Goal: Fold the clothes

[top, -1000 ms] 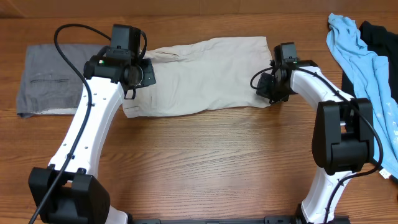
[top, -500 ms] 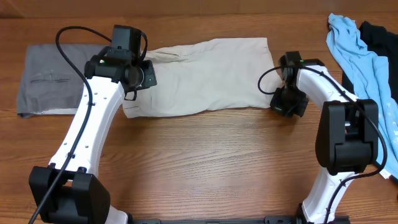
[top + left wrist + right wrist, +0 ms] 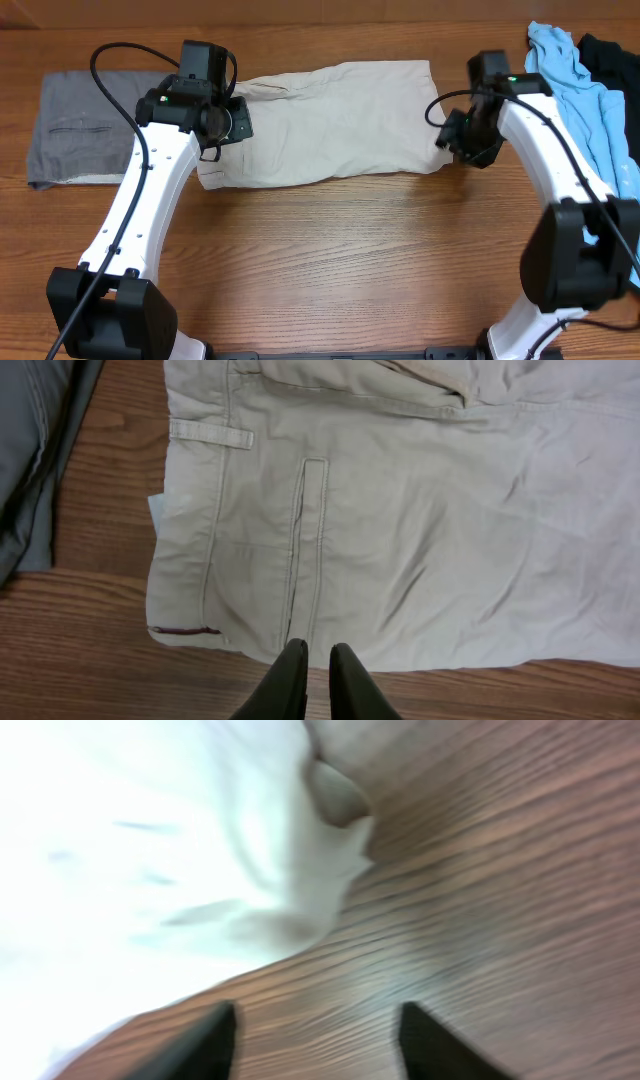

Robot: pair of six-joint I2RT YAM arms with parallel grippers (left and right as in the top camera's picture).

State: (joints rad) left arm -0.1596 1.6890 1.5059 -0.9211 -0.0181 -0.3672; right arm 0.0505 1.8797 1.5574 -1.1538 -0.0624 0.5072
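Observation:
The clothes (image 3: 330,120) are pale beige shorts spread flat across the table's far half, waistband to the left. In the left wrist view the shorts (image 3: 400,530) show a belt loop, a welt pocket and a small tag by the waistband. My left gripper (image 3: 210,150) hovers over the waistband end. Its jaws (image 3: 312,650) are shut with nothing between them, at the shorts' near edge. My right gripper (image 3: 465,150) is just off the shorts' right hem. In the blurred right wrist view it (image 3: 318,1015) stands open over bare wood, the hem (image 3: 250,890) to its upper left.
A folded grey garment (image 3: 85,125) lies left of the shorts, its edge (image 3: 30,450) close to the waistband. A light blue garment (image 3: 580,90) and a black one (image 3: 615,60) are heaped at the far right. Bare wooden table (image 3: 330,260) fills the near half.
My right gripper was shut at the shorts' right corner; it has opened, let the cloth go and risen, shifting slightly right. The left arm has not moved.

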